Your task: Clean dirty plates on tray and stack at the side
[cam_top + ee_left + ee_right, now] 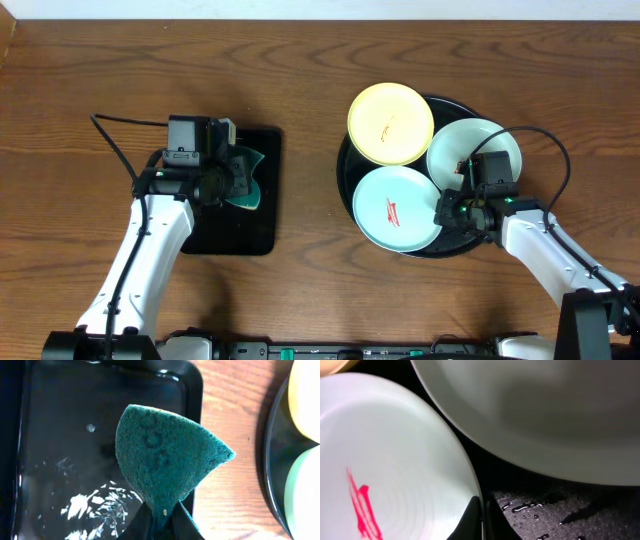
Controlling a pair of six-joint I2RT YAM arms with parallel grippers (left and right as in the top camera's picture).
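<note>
Three plates lie on the round black tray (348, 172): a pale yellow one (390, 122) at the back, a mint one with a red smear (394, 209) at the front, and a white one (470, 146) at the right. My right gripper (443, 208) is shut on the rim of the mint plate (395, 460); the white plate (545, 415) lies beside it. My left gripper (238, 178) is shut on a green scouring sponge (165, 455) above the rectangular tray.
A small rectangular black tray (262, 215) lies left of centre, wet inside (65, 460). The round tray's wet bottom shows in the right wrist view (560, 515). Bare wooden table (310, 110) lies between the two trays.
</note>
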